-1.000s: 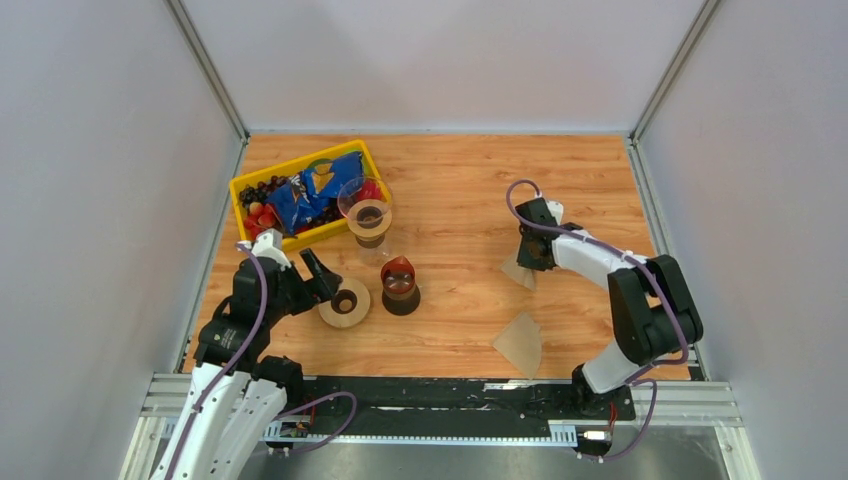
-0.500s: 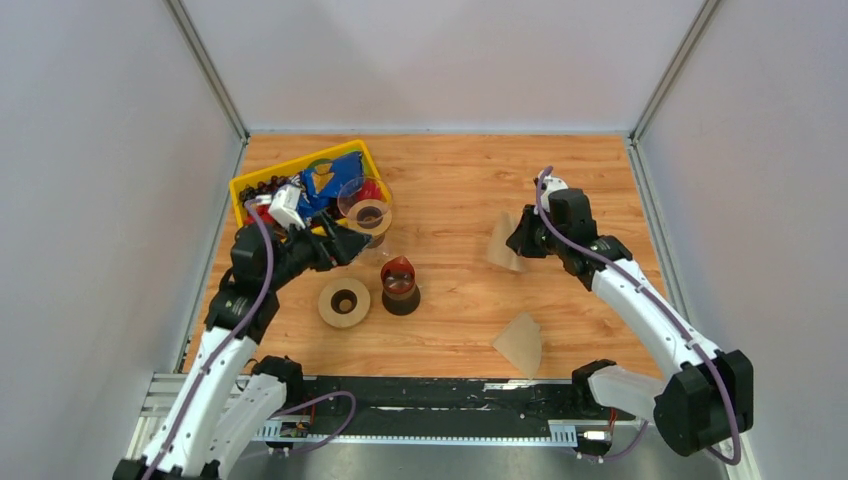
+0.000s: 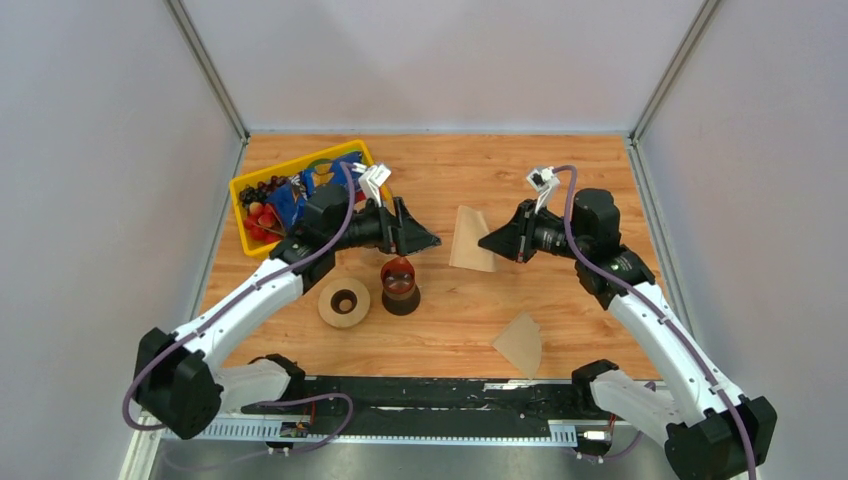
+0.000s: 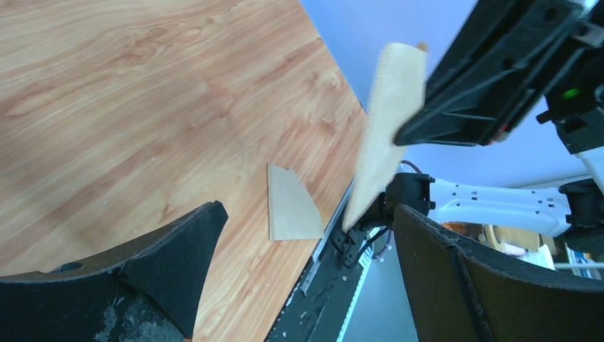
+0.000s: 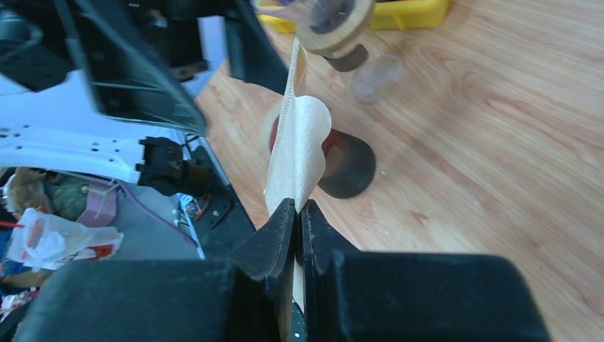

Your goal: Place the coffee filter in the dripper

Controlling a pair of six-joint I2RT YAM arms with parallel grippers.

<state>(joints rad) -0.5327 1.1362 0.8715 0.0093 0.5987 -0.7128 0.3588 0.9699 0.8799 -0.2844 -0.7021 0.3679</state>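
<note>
step: transport, filter off table, not yet in | R gripper [image 5: 295, 206] pinched shut on coffee filter [image 3: 470, 240], edge-up in air, mid-frame top view | L gripper [image 3: 415, 235] fully spread, empty, just left of it | dripper [image 5: 336, 28] upper left, mostly hidden in top view | next, prob.: spread cone, tip down, seat gently

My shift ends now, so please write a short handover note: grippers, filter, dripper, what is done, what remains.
Right gripper: shut on the coffee filter, held in the air over the table.
Left gripper: open, empty, pointing at the filter.
Dripper: near the yellow bin.
A second filter lies flat near the front edge.
Done: filter lifted. Left: set it in the dripper.
</note>
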